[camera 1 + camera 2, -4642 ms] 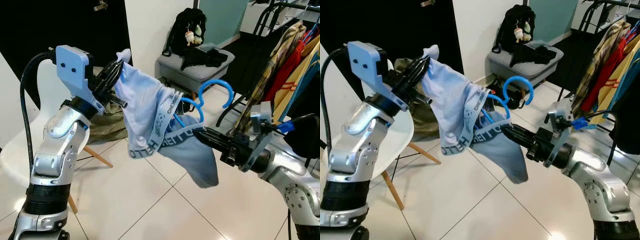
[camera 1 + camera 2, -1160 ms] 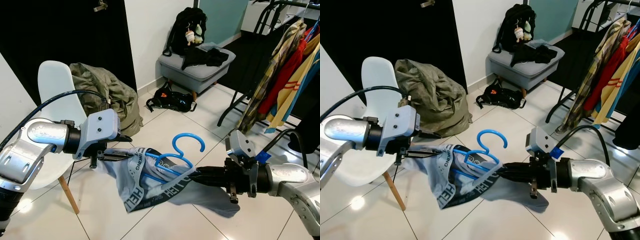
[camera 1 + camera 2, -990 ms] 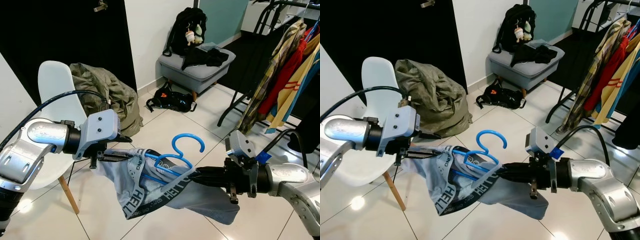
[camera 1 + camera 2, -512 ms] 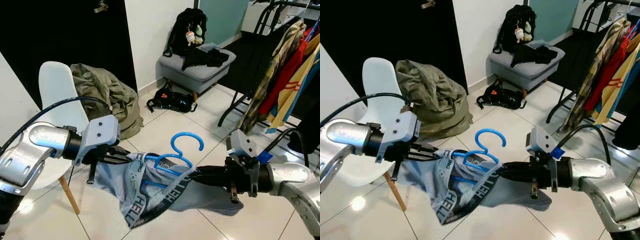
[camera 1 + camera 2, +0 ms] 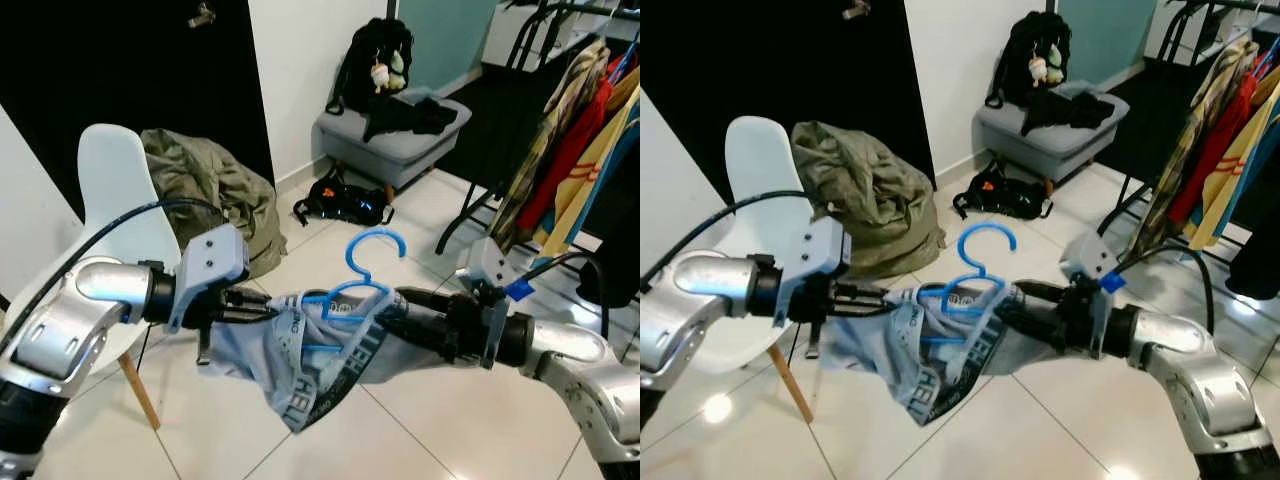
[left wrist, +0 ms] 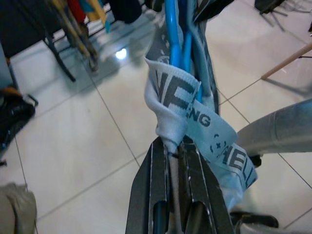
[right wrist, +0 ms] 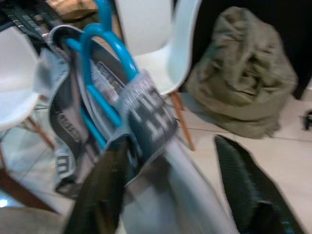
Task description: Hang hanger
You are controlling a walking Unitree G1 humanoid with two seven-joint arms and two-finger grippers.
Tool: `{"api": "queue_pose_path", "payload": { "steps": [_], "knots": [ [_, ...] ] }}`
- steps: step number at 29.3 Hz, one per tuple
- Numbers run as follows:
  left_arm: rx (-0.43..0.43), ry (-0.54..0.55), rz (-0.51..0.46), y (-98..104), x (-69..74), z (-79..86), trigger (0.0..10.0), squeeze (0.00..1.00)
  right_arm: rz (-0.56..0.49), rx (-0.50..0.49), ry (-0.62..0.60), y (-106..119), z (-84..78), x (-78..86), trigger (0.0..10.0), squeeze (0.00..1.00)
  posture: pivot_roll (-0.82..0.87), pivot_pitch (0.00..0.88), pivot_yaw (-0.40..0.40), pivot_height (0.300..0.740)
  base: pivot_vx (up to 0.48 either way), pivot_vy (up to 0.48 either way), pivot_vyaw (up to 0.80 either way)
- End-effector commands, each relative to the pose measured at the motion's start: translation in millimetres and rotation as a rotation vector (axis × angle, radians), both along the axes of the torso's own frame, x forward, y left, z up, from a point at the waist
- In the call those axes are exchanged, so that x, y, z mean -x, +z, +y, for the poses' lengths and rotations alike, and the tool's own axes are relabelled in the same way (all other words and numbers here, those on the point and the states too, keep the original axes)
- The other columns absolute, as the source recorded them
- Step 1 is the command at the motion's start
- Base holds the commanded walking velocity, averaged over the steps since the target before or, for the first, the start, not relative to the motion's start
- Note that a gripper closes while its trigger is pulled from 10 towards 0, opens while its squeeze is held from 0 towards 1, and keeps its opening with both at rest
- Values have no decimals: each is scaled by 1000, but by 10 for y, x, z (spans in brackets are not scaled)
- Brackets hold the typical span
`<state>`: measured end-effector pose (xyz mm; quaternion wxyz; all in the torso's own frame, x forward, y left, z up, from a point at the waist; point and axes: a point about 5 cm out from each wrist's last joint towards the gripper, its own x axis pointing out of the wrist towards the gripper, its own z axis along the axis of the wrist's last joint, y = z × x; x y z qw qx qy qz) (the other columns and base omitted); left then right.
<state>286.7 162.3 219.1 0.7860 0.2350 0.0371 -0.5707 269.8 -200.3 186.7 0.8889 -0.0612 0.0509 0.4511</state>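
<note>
Between the two arms, above the tiled floor (image 5: 420, 420), the left gripper (image 5: 262, 304) is pinched tight on the lettered waistband of the pale blue-grey garment (image 5: 300, 370), the band caught between its black fingers (image 6: 161, 195) in the left wrist view. Opposite it, the right gripper (image 5: 405, 303) reaches into the other side of the cloth; its wrist view has its fingers (image 7: 109, 180) spread wide, one beside the waistband, and I cannot tell whether it bears any weight. The blue hanger (image 5: 355, 275) sits threaded inside the waistband, its long axis running roughly from one gripper toward the other, its hook standing upward and curling toward the robot's right. If the right side has no real purchase, the hanger may tip and the garment slide off toward the floor; pulling the arms apart could also twist the waistband off an end. The clothes rack (image 5: 560, 110) stands well apart, far right.
</note>
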Motion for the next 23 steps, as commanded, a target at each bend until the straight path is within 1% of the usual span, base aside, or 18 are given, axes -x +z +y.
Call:
{"api": "queue_pose_path", "payload": {
  "steps": [1,2,4,6,7,8,9,10,11,12,13,15,17,18,19,20,21,23],
  "knots": [
    [32,43,24,-49,-18,44,0,0,-12,-18,-87,-38,-97,-34,10000,1000,-60,117,85,740,0,0,0],
    [32,43,24,-49,-18,44,0,0,-12,-18,-87,-38,-97,-34,10000,1000,-60,117,85,740,0,0,0],
    [63,76,45,-106,-34,59,0,0,-17,-37,-174,-65,-188,-75,10000,1000,-62,120,85,740,0,0,0],
    [110,140,89,-236,-66,89,0,0,-27,-72,-329,-117,-346,-152,10000,1000,-66,120,83,740,0,0,0],
    [110,140,89,-236,-66,89,0,0,-27,-72,-329,-117,-346,-152,10000,1000,-66,120,83,740,0,0,0],
    [123,186,110,-313,-98,117,0,0,-26,-87,-403,-149,-411,-196,10000,1000,-67,119,82,740,0,0,0],
    [131,252,143,-444,-142,165,0,0,-21,-122,-506,-193,-493,-256,10000,690,-69,118,83,740,0,0,0],
    [131,252,143,-444,-142,165,0,0,-21,-122,-506,-193,-493,-256,10000,690,-69,118,83,740,0,0,0],
    [133,321,169,-573,-182,212,0,0,-9,-154,-597,-243,-563,-300,10000,0,-69,118,85,740,0,0,0],
    [133,321,169,-573,-182,212,0,0,-9,-154,-597,-243,-563,-300,10000,0,-69,118,85,740,0,0,0],
    [135,391,189,-684,-219,252,0,0,3,-175,-674,-297,-617,-332,10000,0,-69,117,85,740,0,0,0],
    [135,391,189,-684,-219,252,0,0,3,-175,-674,-297,-617,-332,10000,0,-69,117,85,740,0,0,0],
    [129,619,210,-982,-318,373,0,0,71,-181,-847,-551,-686,-353,10000,0,-72,114,87,740,0,0,0],
    [129,619,210,-982,-318,373,0,0,71,-181,-847,-551,-686,-353,10000,0,-72,114,87,740,0,0,0],
    [155,768,223,-1145,-357,439,10000,0,150,-167,-933,-779,-705,-321,10000,0,-70,110,85,740,0,0,0],
    [205,889,263,-1300,-358,482,10000,0,221,-147,-987,-990,-704,-271,10000,0,-74,110,85,740,0,0,-800],
    [205,889,263,-1300,-358,482,10000,0,221,-147,-987,-990,-704,-271,10000,0,-74,110,85,740,0,0,-800],
    [238,1055,304,-1520,-325,541,10000,0,316,-106,-1057,-1283,-712,-177,10000,0,-76,106,80,740,0,0,-800]
  ]
}}
